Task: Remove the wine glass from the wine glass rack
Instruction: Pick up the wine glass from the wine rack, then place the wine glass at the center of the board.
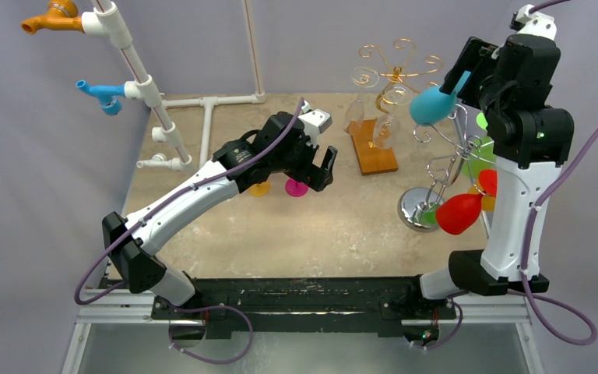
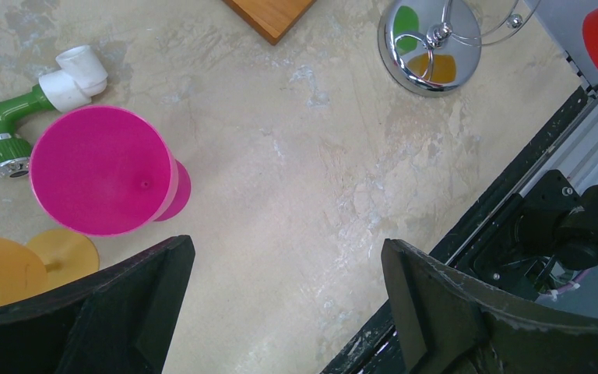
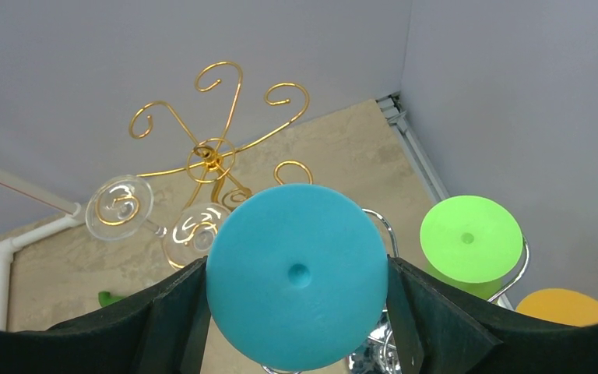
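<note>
Your right gripper point(image 3: 296, 273) is clamped on the blue wine glass point(image 1: 434, 106), seemingly clear at the chrome rack's point(image 1: 436, 175) 12 o'clock; next, carry it toward 9 o'clock to bare table, while your left gripper point(image 2: 288, 257) gapes wide, empty.

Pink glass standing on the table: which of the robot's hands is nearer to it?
Left. The left hand hovers open just beside the pink glass, slightly above it. The right hand is far off by the silver rack, gripping a blue glass.
</note>
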